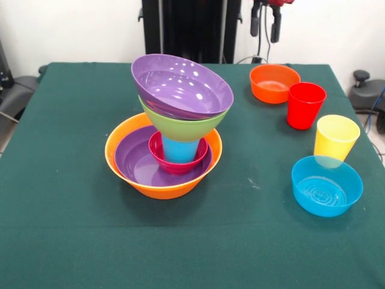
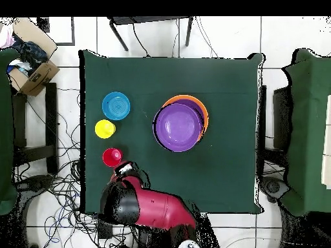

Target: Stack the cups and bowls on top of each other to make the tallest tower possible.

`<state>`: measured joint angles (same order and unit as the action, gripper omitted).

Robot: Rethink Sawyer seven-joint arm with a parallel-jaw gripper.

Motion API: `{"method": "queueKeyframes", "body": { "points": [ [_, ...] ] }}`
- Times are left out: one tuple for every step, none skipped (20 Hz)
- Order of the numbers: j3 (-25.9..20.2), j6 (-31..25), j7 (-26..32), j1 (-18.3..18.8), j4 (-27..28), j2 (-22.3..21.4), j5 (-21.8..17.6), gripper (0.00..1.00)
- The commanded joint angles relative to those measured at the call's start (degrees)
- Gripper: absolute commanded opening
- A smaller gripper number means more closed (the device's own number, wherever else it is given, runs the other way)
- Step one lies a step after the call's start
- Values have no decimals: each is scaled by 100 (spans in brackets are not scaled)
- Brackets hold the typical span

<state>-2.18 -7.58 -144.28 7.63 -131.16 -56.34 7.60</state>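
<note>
The tower stands left of centre on a large orange bowl (image 1: 120, 150) (image 2: 203, 110). In it nest a purple bowl (image 1: 135, 161), a small pink-red bowl (image 1: 174, 165) and the blue cup (image 1: 179, 149). A lime green bowl (image 1: 180, 126) rests on that cup, and a second purple bowl (image 1: 180, 85) (image 2: 178, 126) sits tilted on top. At the right, apart, are a small orange bowl (image 1: 274, 83), the red cup (image 1: 305, 105) (image 2: 112, 156), the yellow cup (image 1: 335, 137) (image 2: 105, 128) and a small blue bowl (image 1: 326, 185) (image 2: 116, 105). My gripper (image 1: 265, 30) (image 2: 125, 169) hangs open and empty, high above the small orange bowl.
The green tablecloth (image 1: 72, 211) covers the table. In the overhead view my red arm (image 2: 152, 208) lies over the table's corner beside the red cup and hides the small orange bowl. A cardboard box (image 2: 29, 64) sits off the table.
</note>
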Motion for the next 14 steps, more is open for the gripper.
{"method": "queueKeyframes", "body": {
  "points": [
    [1740, -501, -1376, -877, -205, 854, 293, 100],
    [1789, -457, -1356, -931, -235, 938, 279, 100],
    [1683, -263, -1347, -845, -347, 987, 296, 100],
    [1639, -64, -1363, -832, -423, 1081, 311, 100],
    [1532, 169, -1366, -751, -505, 1162, 301, 100],
    [1401, 355, -1373, -651, -572, 1266, 294, 100],
    [1224, 596, -1392, -491, -669, 1368, 269, 100],
    [1048, 832, -1445, -373, -720, 1526, 262, 100],
    [872, 1069, -1499, -255, -770, 1685, 255, 100],
    [740, 1293, -1574, -196, -783, 1853, 251, 100],
    [609, 1430, -1652, -143, -801, 1977, 280, 100],
    [479, 1567, -1731, -90, -818, 2102, 310, 100],
    [391, 1713, -1817, -86, -816, 2214, 338, 100],
    [303, 1858, -1903, -82, -814, 2325, 367, 100]
  ]
}}
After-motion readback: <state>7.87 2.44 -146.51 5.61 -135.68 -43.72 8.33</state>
